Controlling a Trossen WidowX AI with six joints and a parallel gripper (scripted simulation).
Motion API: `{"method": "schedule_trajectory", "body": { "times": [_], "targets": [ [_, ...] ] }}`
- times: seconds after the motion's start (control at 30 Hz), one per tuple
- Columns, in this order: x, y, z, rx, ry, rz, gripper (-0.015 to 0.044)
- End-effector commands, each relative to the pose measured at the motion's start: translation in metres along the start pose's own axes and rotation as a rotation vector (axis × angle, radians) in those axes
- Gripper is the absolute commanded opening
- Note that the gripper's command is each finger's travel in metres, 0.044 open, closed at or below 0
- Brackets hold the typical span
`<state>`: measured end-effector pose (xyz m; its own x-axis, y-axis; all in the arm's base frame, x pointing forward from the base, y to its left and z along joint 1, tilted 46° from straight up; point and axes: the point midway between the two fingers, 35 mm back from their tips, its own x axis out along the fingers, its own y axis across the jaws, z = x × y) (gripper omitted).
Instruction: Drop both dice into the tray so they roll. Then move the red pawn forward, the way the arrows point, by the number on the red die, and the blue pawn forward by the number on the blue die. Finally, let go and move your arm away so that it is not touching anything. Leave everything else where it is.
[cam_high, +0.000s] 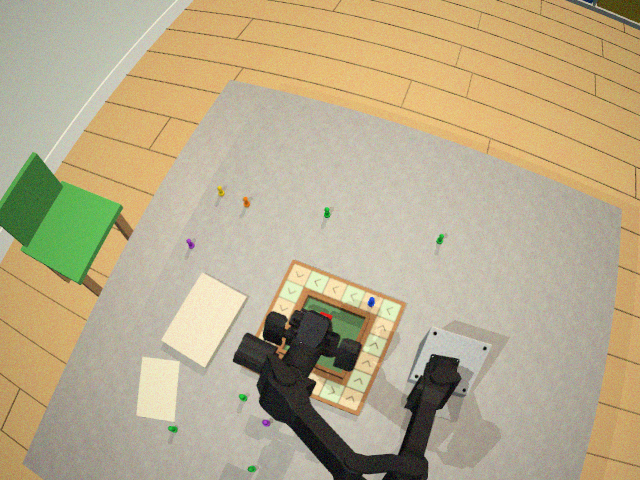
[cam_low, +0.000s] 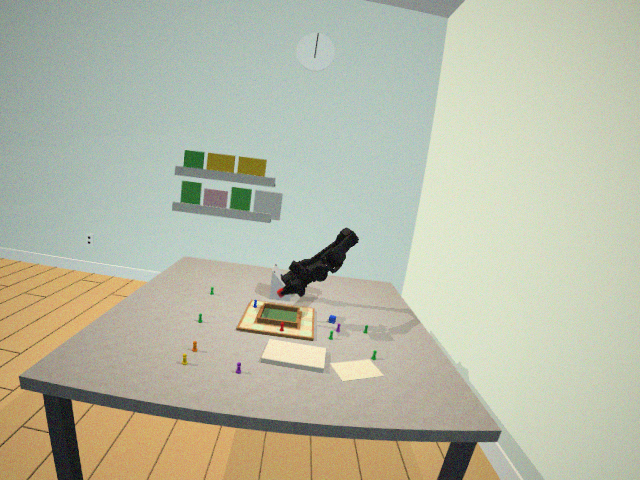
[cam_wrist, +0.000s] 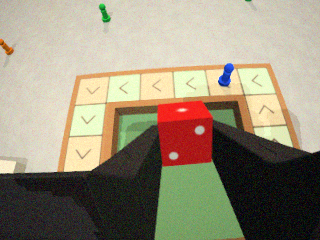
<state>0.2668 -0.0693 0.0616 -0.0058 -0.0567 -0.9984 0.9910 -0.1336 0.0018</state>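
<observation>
Gripper (cam_wrist: 186, 142) is clamped on the red die (cam_wrist: 184, 132), jaws narrow, one on each side face. In the wrist view two white pips show on the face turned to the camera and one on the top face. The die hangs in the air above the green tray (cam_wrist: 200, 194), over its middle, not touching it.

Board (cam_high: 289, 276) lies on the grey table (cam_low: 129, 320), its arrow squares ringing the tray. Blue pawn (cam_wrist: 227, 75) stands upright on a square of the far row, at about 1 o'clock from the die in the wrist view. Red pawn (cam_low: 281, 326) stands on the near row of the board in the exterior view, at 6 o'clock from the tray. Blue die (cam_low: 331, 319) sits on the table just beside the board's right edge in that view, at 3 o'clock from the tray.

Two cream sheets (cam_high: 204, 318) lie at 9 o'clock from the board in the top view. Other pawns, green (cam_high: 326, 211), orange (cam_high: 246, 201), yellow (cam_high: 220, 190) and purple (cam_high: 190, 243), are scattered on the table, well apart from the board.
</observation>
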Motion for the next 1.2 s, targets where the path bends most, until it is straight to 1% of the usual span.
{"method": "schedule_trajectory", "body": {
  "times": [0.0,0.5,0.77,0.8,0.9,1.03,1.07,1.1,1.13,1.17],
  "targets": [
    [-0.004,-0.001,0.000,0.005,-0.004,0.000,0.0000],
    [-0.002,-0.001,0.000,0.000,-0.001,-0.002,0.0000],
    [-0.002,-0.001,0.000,0.000,-0.001,-0.002,0.0210],
    [-0.005,0.000,0.002,0.000,-0.001,-0.001,0.0236],
    [-0.027,0.000,0.028,0.004,-0.006,0.000,0.0315],
    [-0.029,0.000,0.030,0.005,-0.006,0.000,0.0420],
    [-0.029,0.000,0.030,0.005,-0.006,0.000,0.0440],
    [-0.027,-0.001,0.030,0.001,0.010,-0.007,0.0440],
    [-0.022,-0.002,0.028,-0.009,0.060,-0.027,0.0440],
    [-0.014,-0.004,0.025,-0.024,0.145,-0.053,0.0440]
  ]
}}
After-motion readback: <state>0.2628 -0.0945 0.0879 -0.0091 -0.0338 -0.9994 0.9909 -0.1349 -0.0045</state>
